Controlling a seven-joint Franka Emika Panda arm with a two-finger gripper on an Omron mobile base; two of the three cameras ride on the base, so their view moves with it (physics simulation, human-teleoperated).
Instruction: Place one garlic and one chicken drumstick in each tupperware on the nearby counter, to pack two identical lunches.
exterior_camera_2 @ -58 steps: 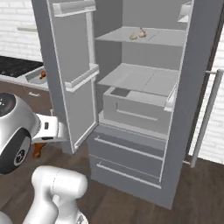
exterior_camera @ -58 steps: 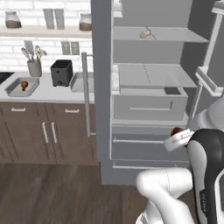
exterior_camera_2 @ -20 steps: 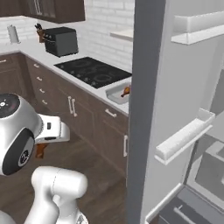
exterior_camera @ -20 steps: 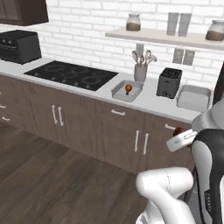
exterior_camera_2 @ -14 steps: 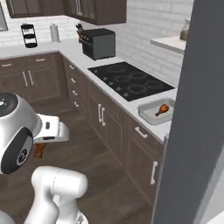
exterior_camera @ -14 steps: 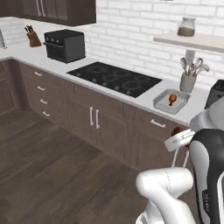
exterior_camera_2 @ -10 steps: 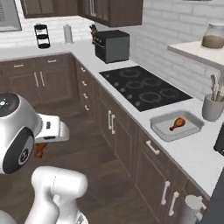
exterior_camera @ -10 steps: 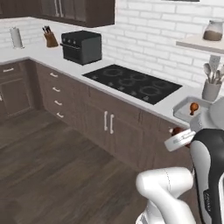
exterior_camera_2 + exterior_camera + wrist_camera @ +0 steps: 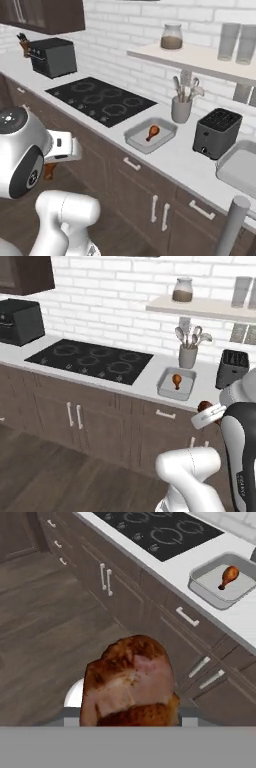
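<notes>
The gripper clamps a drumstick out over the floor, one tray by the stove already has its drumstick, so next comes the empty tray far right

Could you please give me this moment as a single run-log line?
gripper: shut on drumstick | near tupperware: one drumstick | far tupperware: contents unclear | garlic: none packed

Black toaster beside utensil crock, near cooktop.
</notes>
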